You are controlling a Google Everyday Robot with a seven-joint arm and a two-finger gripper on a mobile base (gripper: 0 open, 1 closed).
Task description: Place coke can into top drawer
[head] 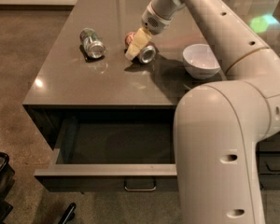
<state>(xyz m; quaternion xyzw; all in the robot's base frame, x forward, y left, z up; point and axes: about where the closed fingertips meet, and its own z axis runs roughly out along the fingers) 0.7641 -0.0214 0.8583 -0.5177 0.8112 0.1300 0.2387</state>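
Obs., camera view. We note the small red aluminium coke can with silver ends (pixel 147 53) lying on its side on the glossy dark grey countertop (pixel 74 85), near mid-surface, one silver end turned toward the front edge. It is outside the drawer.

The cream-tipped two-finger gripper (pixel 134 48) is down at the can, angled from upper right to lower left. Its cream part crosses in front of the can's red body and touches or nearly touches it. Whether the claw is wide, narrow or clamped on the can, we cannot tell from this angle.

The white jointed robot arm (pixel 214 27) reaches in from the right and fills the lower right foreground.

The wide shallow dark grey top drawer (pixel 102 171) is pulled out below the countertop's front edge. Its small metal bar handle (pixel 140 186) sits on the front panel, and what we see of the interior holds nothing.

A green and silver drink can (pixel 92 43) lies on its side left of the coke can, apart from it. A round white bowl (pixel 201 60) stands upright to the right.
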